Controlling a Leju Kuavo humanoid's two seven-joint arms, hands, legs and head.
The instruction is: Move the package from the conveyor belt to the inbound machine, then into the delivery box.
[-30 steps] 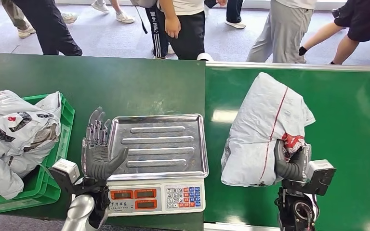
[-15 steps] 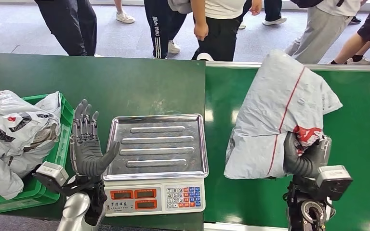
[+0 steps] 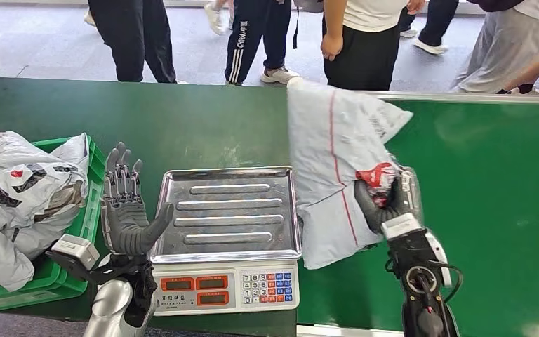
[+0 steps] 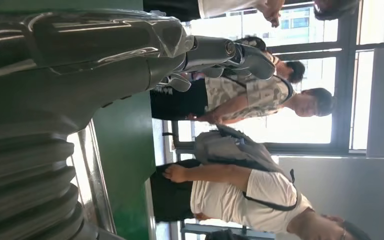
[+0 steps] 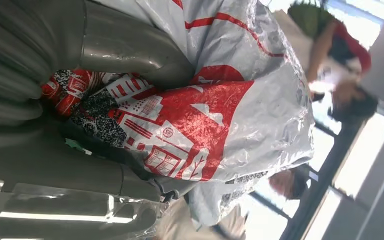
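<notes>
The green conveyor belt (image 3: pixel 477 182) fills the right half of the head view, cut off by the right edge, and adjoins a darker green table (image 3: pixel 147 119) on the left. Over the belt's left edge, the grey plastic package (image 3: pixel 337 161) hangs lifted in the right hand (image 3: pixel 386 203), whose thumb and fingers clamp its crumpled red-printed end; the bag's bulk hides most of those fingers and overlaps the right rim of the weighing scale (image 3: pixel 228 232). The scale's steel tray sits at the table's near edge. At the table's near left corner a green crate (image 3: pixel 77 260), partly out of frame, holds other grey parcels (image 3: pixel 21 196) that cover most of it. The left hand (image 3: pixel 126 210) stands upright beside the tray's left rim, fingers spread, holding nothing. People (image 3: pixel 365 35) stand beyond the table, cut off above the waist.
</notes>
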